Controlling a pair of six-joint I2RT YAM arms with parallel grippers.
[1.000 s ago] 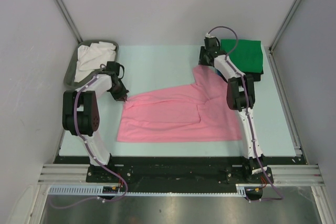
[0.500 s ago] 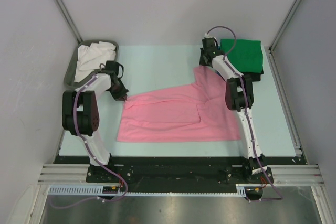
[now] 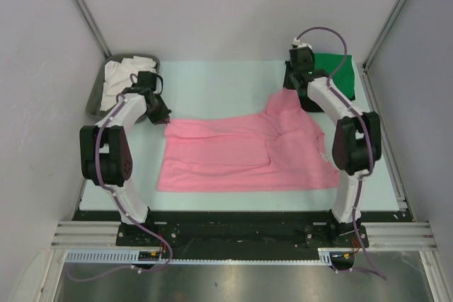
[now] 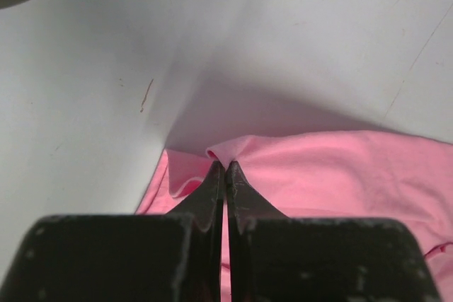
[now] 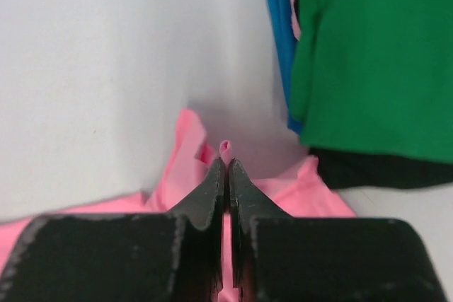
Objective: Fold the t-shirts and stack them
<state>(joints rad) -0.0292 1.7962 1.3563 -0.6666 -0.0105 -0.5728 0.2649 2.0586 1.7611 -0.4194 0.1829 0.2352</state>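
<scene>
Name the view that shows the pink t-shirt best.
Top external: the whole pink t-shirt, spread out. The left wrist view shows only an edge pinched in the left gripper; the right wrist view, only a fold pinched in the right gripper.

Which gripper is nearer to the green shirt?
Right. The right gripper pinches the pink shirt beside the green shirt; the left gripper pinches it far off, near the tray.

Your table, left to right
You have the spread t-shirt [image 3: 241, 157] mid-way on the table [image 3: 212, 86], the folded stack [image 3: 336, 72] far right behind it, and the tray [image 3: 94, 100] far left with a loose t-shirt [image 3: 117, 79] in it.
</scene>
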